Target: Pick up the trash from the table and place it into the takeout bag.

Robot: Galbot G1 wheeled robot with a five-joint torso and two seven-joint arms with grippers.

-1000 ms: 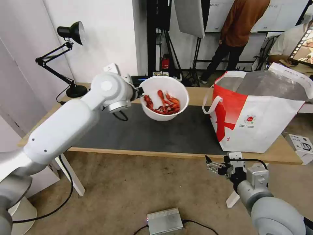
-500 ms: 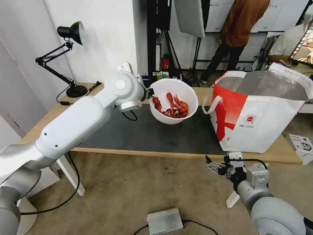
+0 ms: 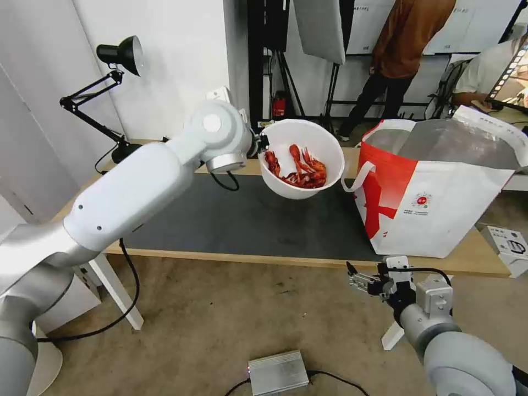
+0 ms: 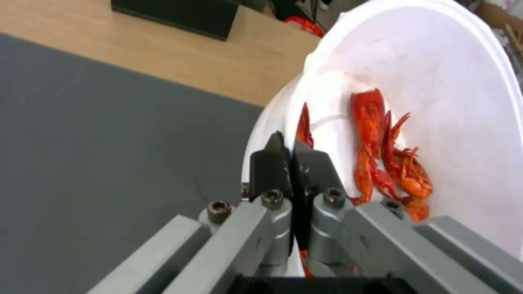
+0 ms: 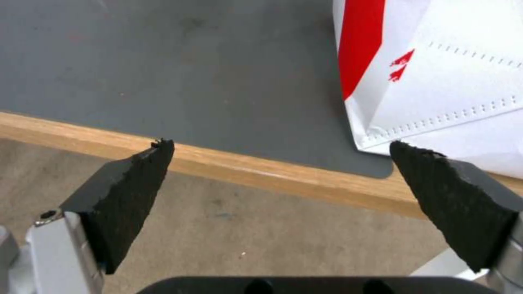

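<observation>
Above mat (image 3: 258,220), left gripper (image 4: 291,153) pinching bowl (image 3: 301,159) rim, near takeout bag (image 3: 440,203)

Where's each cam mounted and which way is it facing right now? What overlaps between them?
Head view: on the head, facing forward and down at the table; both arms show, left gripper and right gripper.
Left wrist view: on the left wrist, facing along shut fingers clamping the white bowl's rim.
Right wrist view: on the right wrist, facing the table edge between open fingers.
Shared: dark mat in all; takeout bag in head and right wrist.
</observation>
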